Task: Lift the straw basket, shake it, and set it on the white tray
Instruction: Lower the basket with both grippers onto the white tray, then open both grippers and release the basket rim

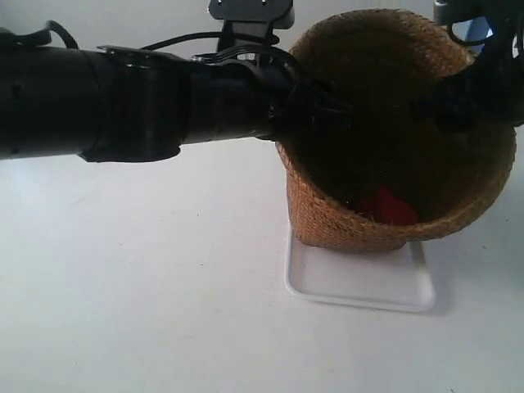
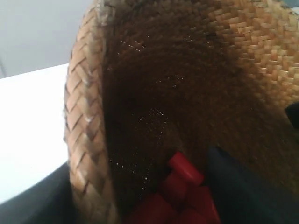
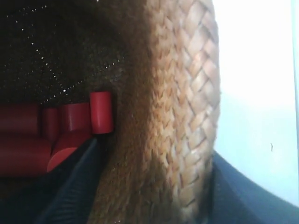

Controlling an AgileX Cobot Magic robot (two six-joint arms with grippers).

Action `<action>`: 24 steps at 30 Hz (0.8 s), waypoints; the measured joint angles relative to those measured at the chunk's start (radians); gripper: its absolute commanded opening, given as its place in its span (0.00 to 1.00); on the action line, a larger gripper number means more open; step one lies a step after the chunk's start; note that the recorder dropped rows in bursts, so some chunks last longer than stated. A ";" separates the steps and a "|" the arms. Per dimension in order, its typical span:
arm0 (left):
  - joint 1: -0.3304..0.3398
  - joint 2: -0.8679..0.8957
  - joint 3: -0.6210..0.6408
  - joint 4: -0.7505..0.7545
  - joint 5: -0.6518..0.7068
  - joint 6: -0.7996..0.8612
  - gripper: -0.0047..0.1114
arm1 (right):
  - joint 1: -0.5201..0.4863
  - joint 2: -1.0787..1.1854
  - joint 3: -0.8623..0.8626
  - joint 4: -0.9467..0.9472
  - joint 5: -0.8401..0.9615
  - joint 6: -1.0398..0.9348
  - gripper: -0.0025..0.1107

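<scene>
The straw basket (image 1: 327, 217) leans with its dark mouth toward the exterior view, its base at the back edge of the white tray (image 1: 360, 286); I cannot tell whether it rests on the tray. Red cylinders (image 1: 391, 209) lie inside it. A black arm reaches the rim from each side of that view. My left gripper (image 2: 140, 196) straddles the basket wall (image 2: 86, 140): the outer finger (image 2: 37, 200) is against it, while the inner finger (image 2: 247, 191) stands apart beside the red cylinders (image 2: 184, 170). My right gripper (image 3: 154, 186) is open astride the basket wall (image 3: 182, 116).
The arm at the exterior view's left (image 1: 123, 102) crosses the upper left of the picture. A white tabletop (image 1: 139, 286) spreads around the tray. More red cylinders (image 3: 100, 112) sit near the right gripper's inner finger (image 3: 70, 186).
</scene>
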 measured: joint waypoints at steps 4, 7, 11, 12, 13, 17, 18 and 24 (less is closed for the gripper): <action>-0.002 0.000 -0.021 0.000 -0.085 0.000 0.76 | 0.000 0.000 -0.023 0.000 -0.002 0.000 0.51; -0.006 0.000 -0.046 0.000 -0.155 0.000 0.76 | 0.000 0.000 -0.028 -0.005 -0.018 0.000 0.57; -0.006 -0.002 -0.063 0.000 -0.151 0.058 0.76 | 0.000 -0.002 -0.030 -0.043 -0.038 0.015 0.59; -0.006 -0.002 -0.063 0.000 -0.097 0.091 0.76 | 0.000 -0.002 -0.030 -0.046 -0.041 0.016 0.59; -0.006 -0.002 -0.065 0.000 -0.078 0.100 0.76 | 0.000 -0.002 -0.030 -0.050 -0.041 0.016 0.59; -0.008 -0.002 -0.106 0.000 -0.226 0.123 0.76 | 0.000 -0.027 -0.030 -0.116 -0.086 0.064 0.59; -0.008 -0.002 -0.117 0.000 -0.271 0.137 0.76 | 0.000 -0.040 -0.030 -0.120 -0.102 0.069 0.59; -0.008 -0.003 -0.122 0.022 -0.351 0.216 0.76 | 0.000 -0.053 -0.035 -0.132 -0.161 0.076 0.59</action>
